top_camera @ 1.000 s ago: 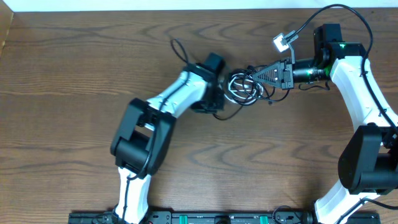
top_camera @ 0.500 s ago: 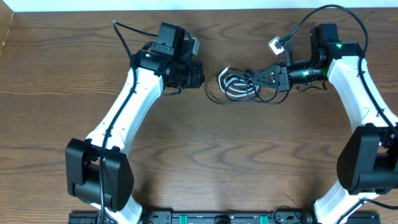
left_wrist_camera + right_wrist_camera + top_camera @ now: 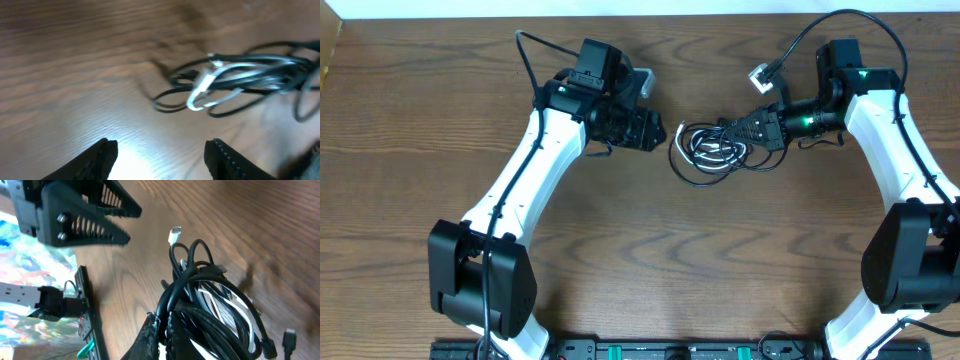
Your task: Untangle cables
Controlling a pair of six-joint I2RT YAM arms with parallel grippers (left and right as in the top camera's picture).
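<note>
The cables [image 3: 715,150] hang from my right gripper as one tangled bundle of black loops with a white cord [image 3: 204,94] through them, over the table's middle back. My right gripper [image 3: 730,128] is shut on a black loop at the bundle's right side; in the right wrist view the loop is pinched between the jaws [image 3: 162,330]. A white plug end [image 3: 175,234] sticks up from the bundle. My left gripper [image 3: 660,130] hovers just left of the bundle, open and empty. Its fingers [image 3: 102,157] frame bare wood, with the cables [image 3: 250,75] ahead and to the right.
The right arm's own white wrist camera sits above the bundle. The table's back edge [image 3: 640,14] runs along the top. A dark rack [image 3: 640,350] lines the front edge.
My left arm has swung off the bundle to the upper left, then edged back toward it, and its jaws have opened. The bundle shifted slightly and spread; the right gripper kept its hold.
</note>
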